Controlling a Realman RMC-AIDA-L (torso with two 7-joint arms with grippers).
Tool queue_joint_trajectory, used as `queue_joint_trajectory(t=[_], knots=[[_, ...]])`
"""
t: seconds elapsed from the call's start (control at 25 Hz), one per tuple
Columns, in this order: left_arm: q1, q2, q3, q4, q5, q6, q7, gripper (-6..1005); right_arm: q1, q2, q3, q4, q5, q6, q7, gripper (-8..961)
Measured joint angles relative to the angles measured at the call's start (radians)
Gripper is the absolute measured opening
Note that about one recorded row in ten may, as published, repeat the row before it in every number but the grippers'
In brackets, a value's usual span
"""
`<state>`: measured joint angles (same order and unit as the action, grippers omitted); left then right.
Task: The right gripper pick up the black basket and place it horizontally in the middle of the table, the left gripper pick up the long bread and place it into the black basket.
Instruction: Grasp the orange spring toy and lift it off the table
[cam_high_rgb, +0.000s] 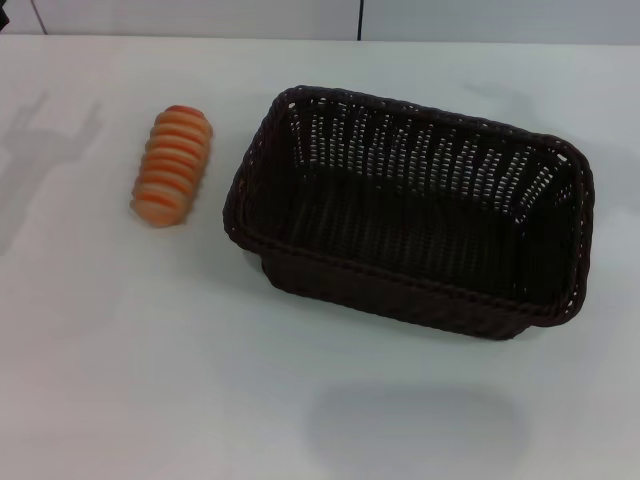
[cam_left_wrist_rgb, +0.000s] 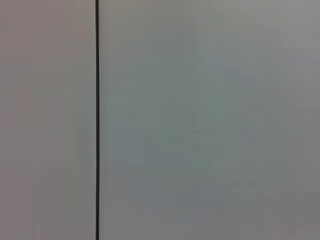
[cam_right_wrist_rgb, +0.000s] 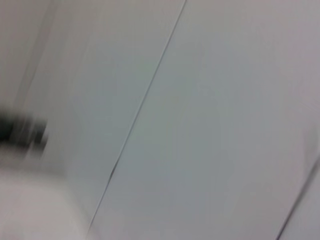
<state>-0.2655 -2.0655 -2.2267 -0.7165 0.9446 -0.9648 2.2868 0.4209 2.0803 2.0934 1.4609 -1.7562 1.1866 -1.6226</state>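
two things lie on the plain white smooth table (cam_high_rgb: 120, 340). the large rectangular dark woven wicker black basket (cam_high_rgb: 410, 210) sits upright right of centre, open side up, its long sides running left to right with a slight tilt. the small oblong orange-brown long bread (cam_high_rgb: 173, 165) with pale cross ridges lies just left of the basket, apart from it, ridged top up. the left gripper is open; the right gripper does not appear in any view, so whether its fingers are spread or pressed together cannot be told; both wrist views show only pale panels with thin dark seams.
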Motion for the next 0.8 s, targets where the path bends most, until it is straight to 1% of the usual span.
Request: queue_joint_trajectory(t=[0.12,0.2,0.24,0.28,0.4,0.44,0.48,0.56,0.6,0.64,0.68,0.8], knots=[[0.000,0.001,-0.002,-0.001,0.005,0.001,-0.001,784,-0.164,0.001,-0.007,0.045,0.292,-0.006,-0.164,470],[0.000,0.002,-0.003,-0.001,0.005,0.002,-0.001,784,-0.254,0.001,-0.021,0.058,0.422,-0.014,-0.246,470],[0.000,0.002,-0.005,-0.002,0.005,0.002,-0.001,784,-0.327,0.002,-0.035,0.086,0.487,-0.033,-0.275,470],[0.000,0.002,-0.004,-0.002,0.005,0.003,-0.001,784,-0.327,0.002,-0.035,0.086,0.487,-0.033,-0.275,470],[0.000,0.002,-0.001,-0.006,0.006,0.003,-0.001,784,-0.409,0.007,-0.062,0.140,0.499,-0.079,-0.282,471],[0.000,0.002,0.004,-0.007,0.006,0.003,-0.001,784,-0.460,0.008,-0.091,0.165,0.513,-0.147,-0.290,471],[0.000,0.002,0.004,-0.007,0.006,0.003,-0.001,784,-0.460,0.008,-0.091,0.165,0.513,-0.147,-0.290,471],[0.000,0.002,0.013,-0.007,0.007,0.007,-0.001,784,-0.512,0.009,-0.115,0.172,0.558,-0.231,-0.326,471],[0.000,0.001,0.017,-0.007,0.007,0.010,-0.001,784,-0.541,0.010,-0.126,0.167,0.595,-0.269,-0.356,471],[0.000,0.001,0.022,-0.009,0.007,0.017,-0.001,784,-0.582,0.010,-0.125,0.138,0.677,-0.301,-0.410,471],[0.000,0.001,0.022,-0.009,0.007,0.017,-0.001,784,-0.582,0.010,-0.125,0.138,0.677,-0.301,-0.410,471],[0.000,0.001,0.023,-0.010,0.006,0.024,-0.001,784,-0.628,0.011,-0.095,0.082,0.777,-0.330,-0.451,471]])
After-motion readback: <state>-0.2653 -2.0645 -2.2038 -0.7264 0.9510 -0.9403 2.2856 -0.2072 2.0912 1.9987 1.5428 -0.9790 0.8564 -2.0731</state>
